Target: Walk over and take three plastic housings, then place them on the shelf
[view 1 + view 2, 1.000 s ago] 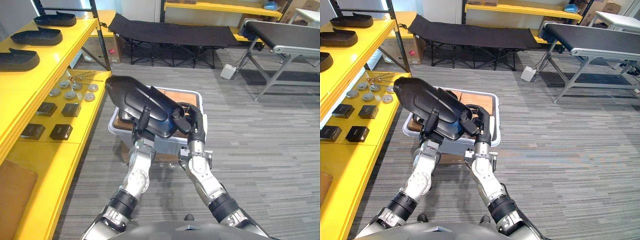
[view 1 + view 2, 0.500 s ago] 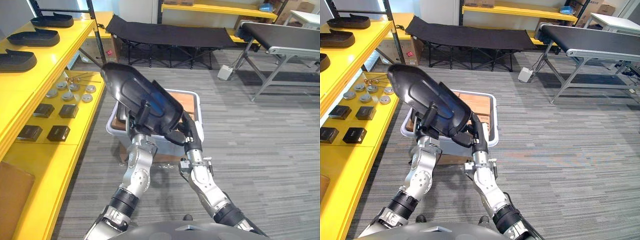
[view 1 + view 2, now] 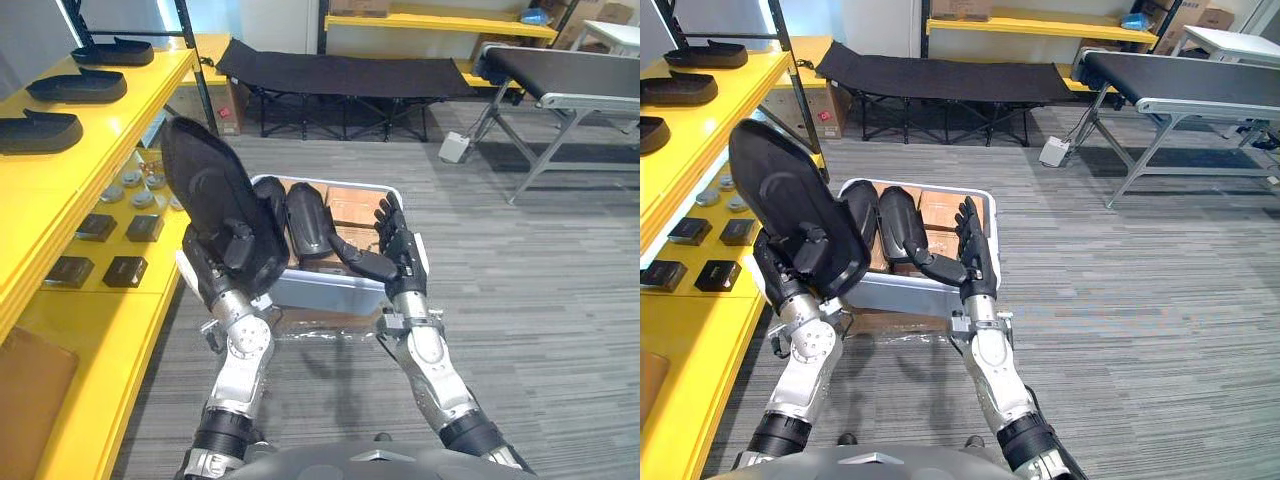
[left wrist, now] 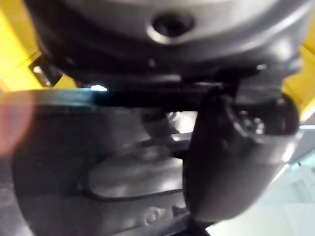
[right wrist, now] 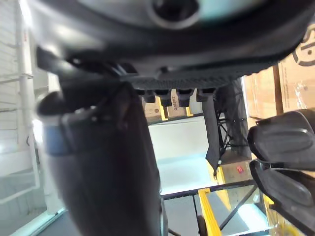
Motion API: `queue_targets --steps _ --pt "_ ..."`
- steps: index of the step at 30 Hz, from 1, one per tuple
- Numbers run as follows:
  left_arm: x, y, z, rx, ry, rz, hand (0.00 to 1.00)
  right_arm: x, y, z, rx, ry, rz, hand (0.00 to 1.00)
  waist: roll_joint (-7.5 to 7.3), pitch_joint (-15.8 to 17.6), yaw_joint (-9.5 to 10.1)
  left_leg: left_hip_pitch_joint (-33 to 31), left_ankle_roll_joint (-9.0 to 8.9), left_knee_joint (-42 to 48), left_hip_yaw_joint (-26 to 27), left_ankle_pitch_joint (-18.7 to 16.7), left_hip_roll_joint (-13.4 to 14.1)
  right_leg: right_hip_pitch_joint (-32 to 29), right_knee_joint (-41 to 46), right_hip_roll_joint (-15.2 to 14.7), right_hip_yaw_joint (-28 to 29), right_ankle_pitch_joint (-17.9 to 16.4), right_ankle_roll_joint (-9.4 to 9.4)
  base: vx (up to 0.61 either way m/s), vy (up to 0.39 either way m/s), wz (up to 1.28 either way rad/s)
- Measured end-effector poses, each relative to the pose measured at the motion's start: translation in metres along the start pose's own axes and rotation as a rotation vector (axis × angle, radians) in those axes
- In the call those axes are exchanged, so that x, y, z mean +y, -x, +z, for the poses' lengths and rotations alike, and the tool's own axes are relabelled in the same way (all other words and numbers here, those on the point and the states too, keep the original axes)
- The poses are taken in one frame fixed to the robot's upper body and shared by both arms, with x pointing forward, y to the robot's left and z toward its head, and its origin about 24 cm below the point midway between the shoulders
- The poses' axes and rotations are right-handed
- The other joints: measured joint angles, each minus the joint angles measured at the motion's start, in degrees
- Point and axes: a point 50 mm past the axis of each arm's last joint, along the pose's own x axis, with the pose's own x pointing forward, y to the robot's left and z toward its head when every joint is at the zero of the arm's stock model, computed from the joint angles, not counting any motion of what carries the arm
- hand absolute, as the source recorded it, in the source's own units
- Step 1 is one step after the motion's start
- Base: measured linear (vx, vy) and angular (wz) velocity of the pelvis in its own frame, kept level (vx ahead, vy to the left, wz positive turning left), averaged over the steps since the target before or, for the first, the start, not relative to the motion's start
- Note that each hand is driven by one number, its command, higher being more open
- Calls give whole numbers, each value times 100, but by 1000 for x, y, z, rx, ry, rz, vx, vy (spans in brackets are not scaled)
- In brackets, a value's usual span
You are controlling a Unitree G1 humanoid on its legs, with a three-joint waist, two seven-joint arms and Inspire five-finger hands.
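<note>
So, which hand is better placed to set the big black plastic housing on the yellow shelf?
The left hand: it grips the black plastic housing beside the yellow shelf. The right hand is open over the white bin.

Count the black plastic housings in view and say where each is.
6. On the yellow shelf: far housing, middle housing, near housing. The left hand grips the held housing. In the white bin stand the left bin housing and right bin housing. Others may be hidden.
</note>
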Motion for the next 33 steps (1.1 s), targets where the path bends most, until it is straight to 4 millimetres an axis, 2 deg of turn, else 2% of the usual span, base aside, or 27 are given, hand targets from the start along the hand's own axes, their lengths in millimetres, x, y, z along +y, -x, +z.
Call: queue_targets --steps 3,6,9,11,13,18,19,20,23,26,29,31,32,33 --pt "18 -4 -4 5 -9 8 0 -18 9 -2 25 5 6 100 58 -36 -6 -5 1 0 23 -1 7 1 -46 11 12 1 2 25 -5 -4" --pt "41 -4 0 -1 88 -36 0 -39 21 -6 85 32 1 100 68 -42 -1 -8 -1 2 47 -10 6 4 -98 18 23 8 12 26 0 -4" --pt "57 -1 6 -9 153 -80 0 -47 27 -10 135 23 29 100 83 -44 9 -11 4 3 51 -33 3 4 -106 18 18 9 14 12 1 -1" --pt "62 1 9 -10 191 -142 0 -43 27 -12 148 -11 74 100 128 -61 101 -94 18 4 -77 -28 -9 21 -107 7 -117 0 33 21 0 34" --pt "68 7 17 -24 242 -229 0 -26 23 -17 169 -19 157 100 169 -67 274 -254 53 5 -481 34 -30 128 -106 5 -527 -31 87 38 -16 88" --pt "99 12 22 -30 274 -226 0 14 6 -30 240 87 395 100 268 -125 880 -384 63 4 -1118 87 -117 452 -108 -7 -1180 -162 160 23 -3 69" --pt "109 13 24 -38 261 -198 0 17 1 -28 228 93 413 100 270 -122 1026 -437 52 5 -1243 92 -142 481 -107 -11 -1304 -180 178 9 10 59" --pt "115 13 23 -37 252 -180 0 18 -1 -26 221 96 416 100 269 -122 1087 -448 50 5 -1278 93 -152 495 -107 -15 -1342 -187 179 5 21 45" --pt "140 21 15 2 202 -79 0 15 -15 -15 176 112 406 100 250 -115 1177 -544 77 86 -1460 81 -212 517 41 -91 -1519 -288 200 8 30 30" --pt "140 25 13 16 186 -98 0 4 -18 -12 172 113 325 100 190 -58 1255 -907 152 723 -1686 -105 -227 664 70 -105 -1788 -310 191 -3 36 48" --pt "131 27 13 13 195 -179 0 -2 -19 -13 177 132 278 100 288 72 1246 -1151 194 1050 -1892 -178 -233 797 165 -91 -2121 -380 224 -64 37 53" --pt "124 27 14 6 203 -220 0 -4 -18 -15 191 145 267 100 388 153 1163 -1198 327 1012 -1523 -216 -117 855 234 -100 -2327 -460 218 -108 46 68" --pt "121 27 15 3 211 -239 0 -4 -17 -16 193 170 266 100 462 205 1042 -1182 361 967 -1171 -87 -10 900 251 -106 -2503 -472 233 -102 46 69" --pt "119 27 14 2 214 -250 0 -4 -16 -17 195 192 268 100 511 233 1000 -1166 353 892 -1147 18 -19 887 284 -124 -2535 -492 257 -89 55 45"
